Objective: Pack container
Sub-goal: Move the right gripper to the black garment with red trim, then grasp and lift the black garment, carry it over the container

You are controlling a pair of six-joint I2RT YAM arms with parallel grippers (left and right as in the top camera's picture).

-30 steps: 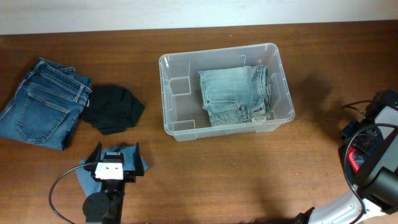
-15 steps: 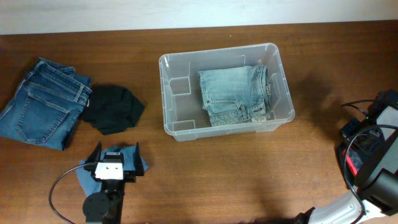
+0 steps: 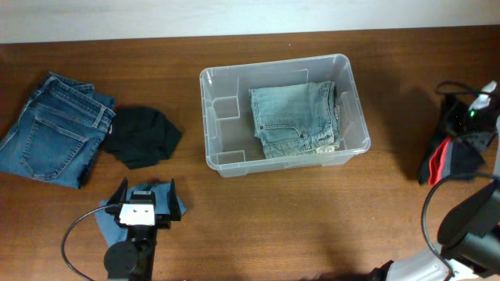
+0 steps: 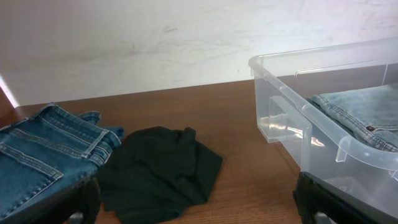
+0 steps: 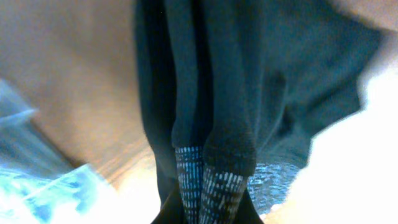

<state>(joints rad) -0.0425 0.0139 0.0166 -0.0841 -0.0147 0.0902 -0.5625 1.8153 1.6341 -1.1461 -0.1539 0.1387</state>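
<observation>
So here's where we're at: the container (image 3: 216, 160) sits about mid-table, a touch toward 12 o'clock, long side running 9 to 3, and it's upright and open on top. We've got a folded pair of light jeans (image 3: 295, 121) lying flat inside, filling the 3 o'clock half, and the 9 o'clock half shows only its clear floor. Way out at 9 o'clock on the table (image 3: 312, 218) there's a folded pair of darker jeans (image 3: 53, 129), and right up against its 3 o'clock side a crumpled black garment (image 3: 142, 136), well apart from the container. Our left fingers (image 4: 323, 205) are down at 7 o'clock, spread wide with nothing between them, and they're parked over a small blue cloth (image 3: 104, 223) that pokes out on both sides of them. From the left wrist view we see the black garment straight ahead, the darker jeans at 9 o'clock of it and the container's rim at 3 o'clock. Over at the 3 o'clock edge of the table, our right fingers (image 5: 205, 186) are clamped tight on a dark garment (image 3: 461, 160) with a red part showing on its 9 o'clock side. It hangs bunched from them, well apart from the container. The right wrist view is pretty blurry, but we can make out dark folds pinched between the ribbed pads. We can't tell whether its lower end touches the table.
</observation>
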